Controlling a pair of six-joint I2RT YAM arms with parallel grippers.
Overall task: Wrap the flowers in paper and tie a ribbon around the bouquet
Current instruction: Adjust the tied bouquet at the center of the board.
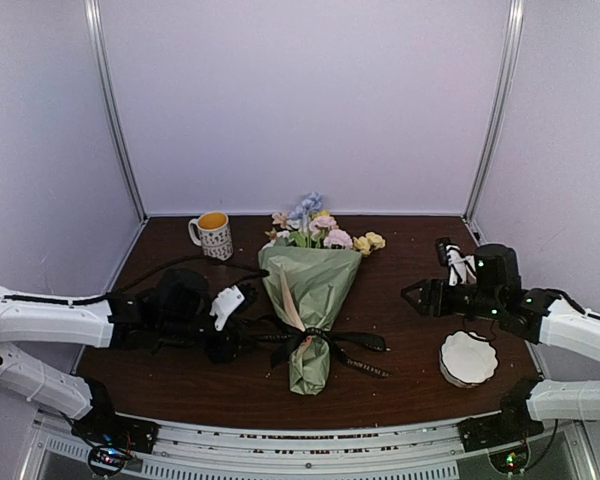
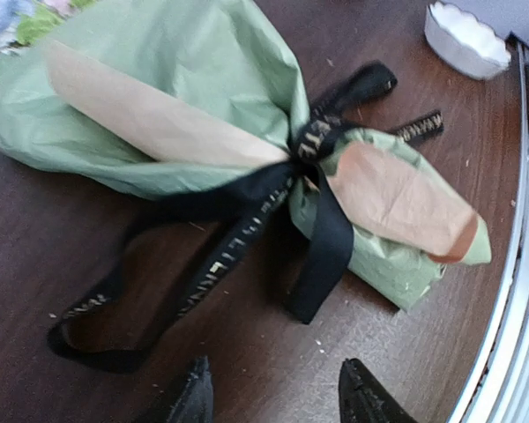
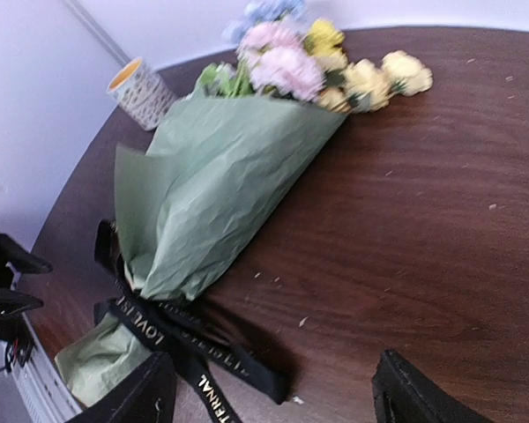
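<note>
Both pincers gape, holding nothing. The left gripper (image 2: pixel 279 401) hovers near the ribbon (image 2: pixel 247 216) tails, and the right gripper (image 3: pixel 278 397) is further off. The bouquet (image 1: pixel 310 295) lies mid-table (image 1: pixel 410 265), flowers (image 3: pixel 286 66) toward the far wall. The ribbon is knotted round the narrow neck and pinches the paper (image 3: pixel 212 185) cone shut, so the job looks nearly finished.

Top view high, facing forward; wrist views close, sharing bouquet (image 2: pixel 203 70)

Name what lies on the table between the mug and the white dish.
The bouquet, tied with black ribbon, lies between the mug and the white dish; the top view shows this.
</note>
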